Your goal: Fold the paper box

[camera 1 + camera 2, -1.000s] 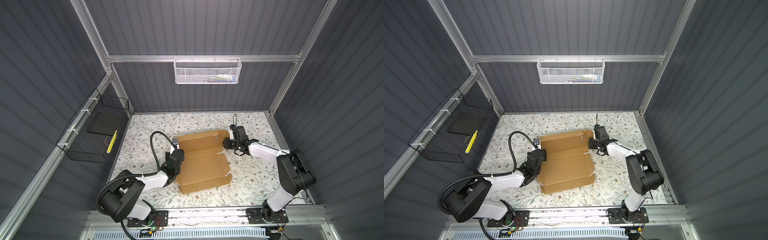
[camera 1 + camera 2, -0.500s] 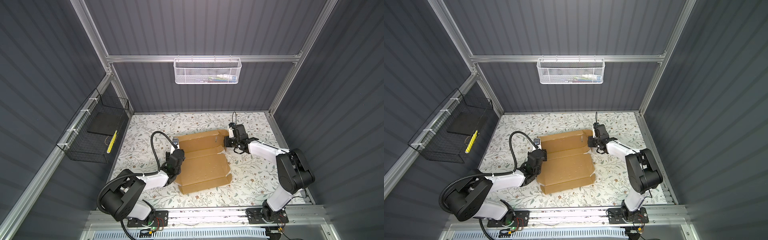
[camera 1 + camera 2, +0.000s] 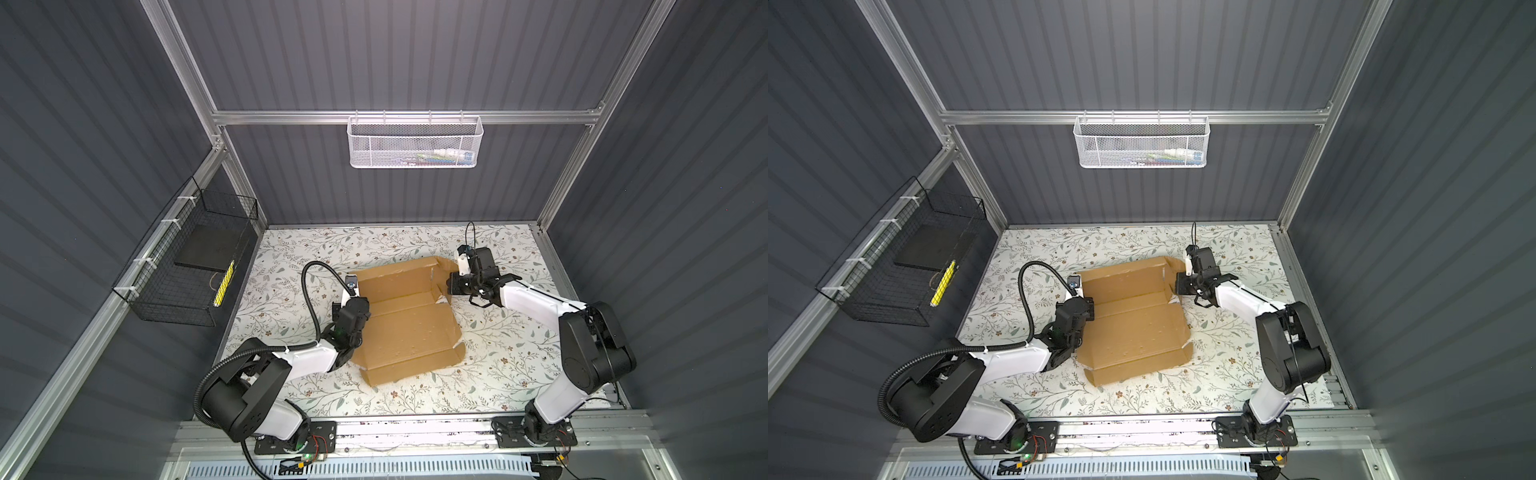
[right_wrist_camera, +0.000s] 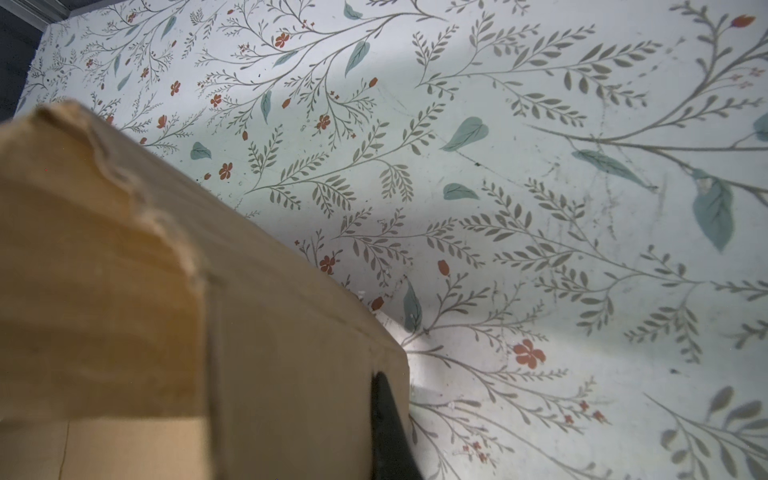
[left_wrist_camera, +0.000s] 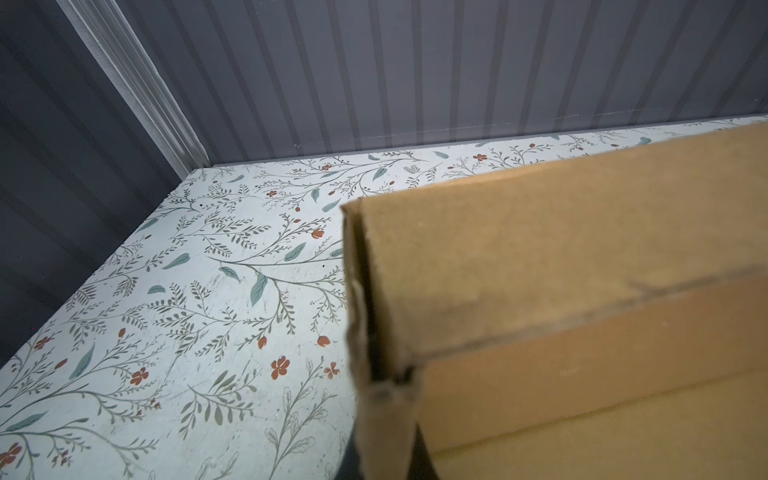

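Pinching both side edges firmly and swinging the walls inward together looks like the way to set the creases. In both top views the paper box (image 3: pixel 407 328) (image 3: pixel 1133 332) lies mid-way on the floral table (image 3: pixel 498 353), brown and half-formed, its back panel raised. The left gripper (image 3: pixel 358 300) clamps its left edge, and the right gripper (image 3: pixel 451 286) clamps the far right flap. In the left wrist view, a frayed cardboard edge runs down between closed jaws. In the right wrist view, one black finger (image 4: pixel 386 428) presses the creased flap.

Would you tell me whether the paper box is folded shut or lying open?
Open, only partly folded: the paper box shows its bare inside in both top views, its far panel tilted up, no lid over it.
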Action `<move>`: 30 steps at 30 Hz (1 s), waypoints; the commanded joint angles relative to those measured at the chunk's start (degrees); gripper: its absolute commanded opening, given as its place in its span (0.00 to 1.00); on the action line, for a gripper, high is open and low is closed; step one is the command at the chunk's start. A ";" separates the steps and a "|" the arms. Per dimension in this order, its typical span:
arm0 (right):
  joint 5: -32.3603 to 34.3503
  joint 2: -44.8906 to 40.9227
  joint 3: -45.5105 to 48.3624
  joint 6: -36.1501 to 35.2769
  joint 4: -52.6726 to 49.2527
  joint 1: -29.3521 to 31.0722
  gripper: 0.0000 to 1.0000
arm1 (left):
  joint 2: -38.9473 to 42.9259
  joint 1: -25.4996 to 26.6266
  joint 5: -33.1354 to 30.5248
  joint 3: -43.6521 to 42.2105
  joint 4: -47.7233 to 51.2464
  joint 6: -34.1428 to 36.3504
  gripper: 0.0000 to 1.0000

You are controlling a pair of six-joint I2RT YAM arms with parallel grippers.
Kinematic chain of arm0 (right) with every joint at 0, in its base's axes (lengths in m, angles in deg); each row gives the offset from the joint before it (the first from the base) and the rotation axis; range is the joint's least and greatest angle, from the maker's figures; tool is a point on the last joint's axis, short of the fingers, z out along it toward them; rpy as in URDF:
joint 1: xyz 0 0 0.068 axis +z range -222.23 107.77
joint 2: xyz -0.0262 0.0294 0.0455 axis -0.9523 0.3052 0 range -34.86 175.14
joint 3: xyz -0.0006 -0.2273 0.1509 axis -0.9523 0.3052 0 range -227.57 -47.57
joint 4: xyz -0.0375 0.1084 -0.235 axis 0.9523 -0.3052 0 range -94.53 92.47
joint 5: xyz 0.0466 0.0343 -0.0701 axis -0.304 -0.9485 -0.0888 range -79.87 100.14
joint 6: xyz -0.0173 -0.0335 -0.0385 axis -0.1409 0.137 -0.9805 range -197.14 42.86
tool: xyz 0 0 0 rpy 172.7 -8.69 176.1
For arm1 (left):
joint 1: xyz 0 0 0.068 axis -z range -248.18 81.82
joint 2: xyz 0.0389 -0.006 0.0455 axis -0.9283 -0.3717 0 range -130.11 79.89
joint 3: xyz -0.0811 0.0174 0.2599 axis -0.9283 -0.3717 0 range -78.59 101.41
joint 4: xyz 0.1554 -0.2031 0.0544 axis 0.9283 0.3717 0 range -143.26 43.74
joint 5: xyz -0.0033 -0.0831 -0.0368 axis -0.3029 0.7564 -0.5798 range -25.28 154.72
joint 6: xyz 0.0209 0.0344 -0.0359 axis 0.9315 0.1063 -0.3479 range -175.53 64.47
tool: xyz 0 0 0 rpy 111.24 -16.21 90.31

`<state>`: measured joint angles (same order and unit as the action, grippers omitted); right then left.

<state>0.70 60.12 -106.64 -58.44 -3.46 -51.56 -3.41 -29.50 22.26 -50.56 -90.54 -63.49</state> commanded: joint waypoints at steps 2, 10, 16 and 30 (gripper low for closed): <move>-2.59 -1.88 -2.67 1.25 -0.69 0.06 0.04 | -1.24 0.26 0.44 1.24 0.01 1.07 0.00; -4.07 -3.28 -3.95 1.93 -3.03 0.08 0.03 | -0.73 0.26 0.79 1.73 -0.08 2.28 0.00; -4.80 -6.57 -4.54 2.24 -6.15 0.14 0.03 | -0.19 0.08 1.78 3.69 1.49 4.20 0.00; -5.43 -15.09 -3.07 2.30 -12.26 0.10 0.03 | 2.17 -1.37 5.03 5.53 1.34 7.42 0.00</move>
<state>-3.73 47.42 -109.09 -56.61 -15.85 -51.52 -2.36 -30.42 26.02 -46.63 -90.54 -59.91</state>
